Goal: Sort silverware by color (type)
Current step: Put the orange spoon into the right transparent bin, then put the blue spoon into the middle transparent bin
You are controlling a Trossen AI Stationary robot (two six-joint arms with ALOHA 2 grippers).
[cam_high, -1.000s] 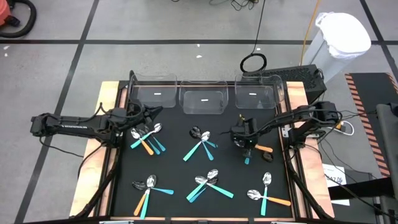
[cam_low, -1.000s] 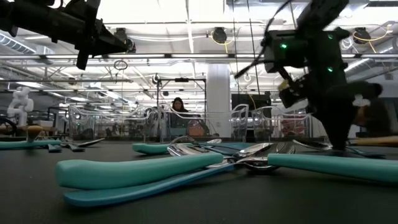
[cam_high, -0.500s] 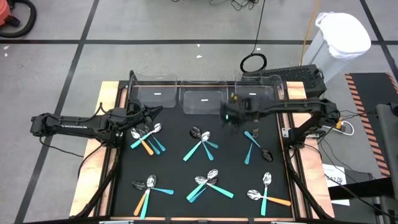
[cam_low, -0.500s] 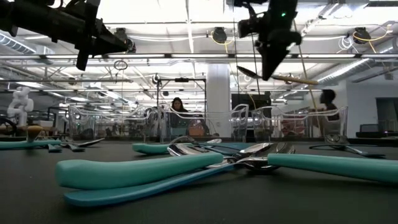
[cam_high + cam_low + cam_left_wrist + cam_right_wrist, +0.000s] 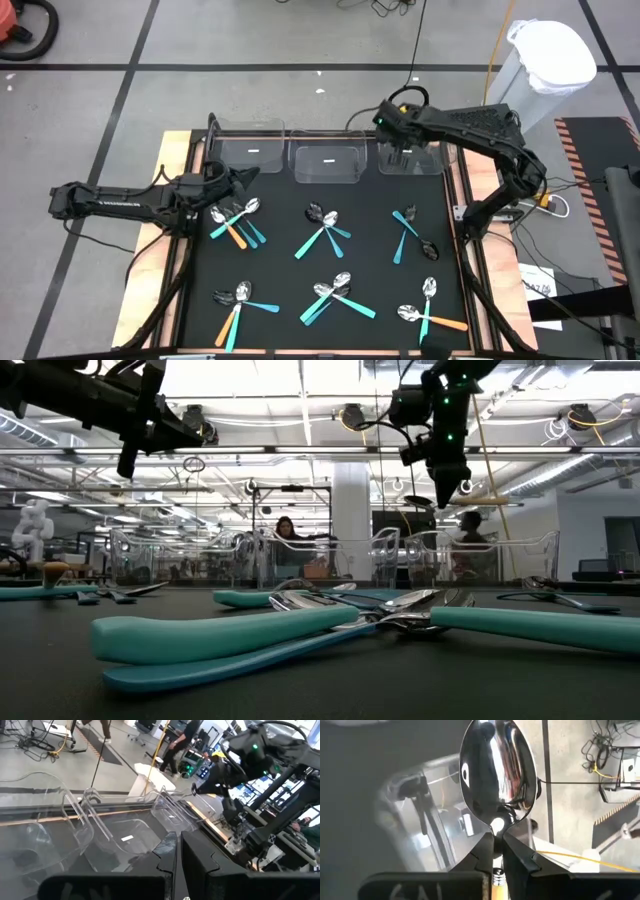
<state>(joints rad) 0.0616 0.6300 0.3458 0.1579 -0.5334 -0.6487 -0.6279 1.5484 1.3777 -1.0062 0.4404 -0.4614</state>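
High view: the right gripper (image 5: 400,152) hangs over the rightmost clear bin (image 5: 410,155), fingers clenched on an orange-handled spoon (image 5: 497,767). It looks like the drop-off step; next comes letting go inside that bin. The left gripper (image 5: 240,177), fingers pressed together and empty, waits near the leftmost bin (image 5: 246,152)

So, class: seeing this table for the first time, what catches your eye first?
The right end effector grips an orange-handled spoon high above the rightmost of three clear bins at the mat's far edge. Below, teal, blue and orange spoon clusters dot the black mat. The left end effector, shut, waits by the far-left cluster.
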